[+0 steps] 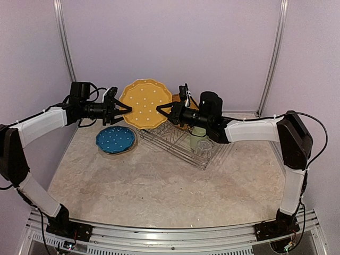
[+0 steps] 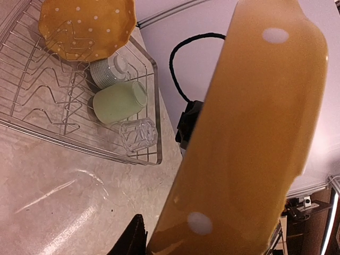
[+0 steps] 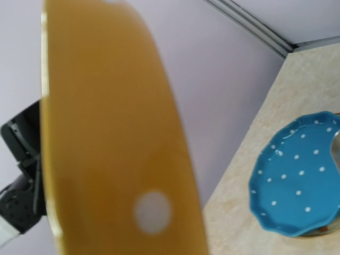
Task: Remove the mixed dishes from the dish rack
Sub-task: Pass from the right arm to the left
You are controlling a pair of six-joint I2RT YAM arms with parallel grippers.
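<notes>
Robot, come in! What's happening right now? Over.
Left hand closing on, right hand pinching the lifted orange plate, midair. Mug, glass, second orange plate in rack. Nothing in the way.

Lab test cell: bare lilac walls (image 1: 170, 42), aluminium posts (image 1: 63, 37), stone-patterned tabletop (image 1: 159, 186).

Mug (image 2: 119, 101) beside glass (image 2: 138, 134) in dish rack (image 1: 170, 142)

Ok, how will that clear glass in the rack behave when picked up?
The clear glass rests on thin wires in a corner of the dish rack, so it may tip or roll if nudged. Its glossy wall looks slippery, and it is probably fragile.
</notes>
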